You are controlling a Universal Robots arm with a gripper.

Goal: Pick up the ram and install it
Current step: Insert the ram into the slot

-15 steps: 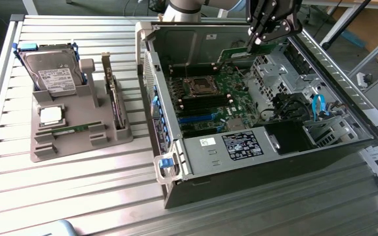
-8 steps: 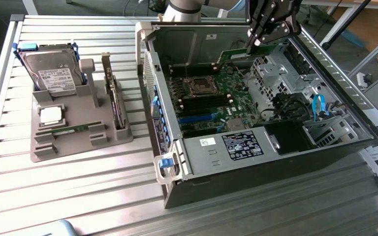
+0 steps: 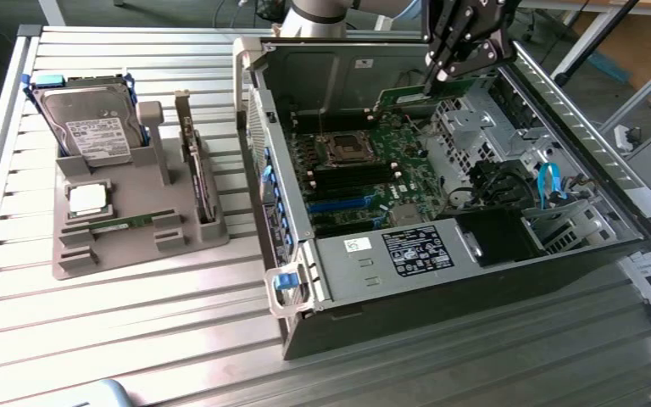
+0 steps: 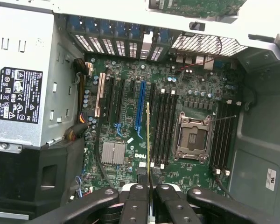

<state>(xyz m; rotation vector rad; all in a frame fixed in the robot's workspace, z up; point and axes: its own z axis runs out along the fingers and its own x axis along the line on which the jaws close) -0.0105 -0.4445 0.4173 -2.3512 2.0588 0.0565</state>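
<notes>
My gripper (image 3: 443, 75) hangs over the open computer case (image 3: 580, 254), shut on the ram (image 3: 407, 98), a thin green stick held roughly level above the motherboard (image 3: 393, 157). In the wrist view the ram (image 4: 148, 140) appears edge-on between the two black fingers (image 4: 135, 205). It hovers above the row of black memory slots (image 4: 163, 126) beside the open processor socket (image 4: 193, 135). It stands apart from the board, not seated in any slot.
A grey fixture (image 3: 77, 263) on the slatted table, at the exterior view's left, holds a hard drive (image 3: 94, 123), a silver processor chip (image 3: 88, 199), an upright expansion card (image 3: 196, 170) and another green stick (image 3: 122, 223). The power supply (image 3: 416, 250) and drive cage (image 3: 552, 212) crowd the case.
</notes>
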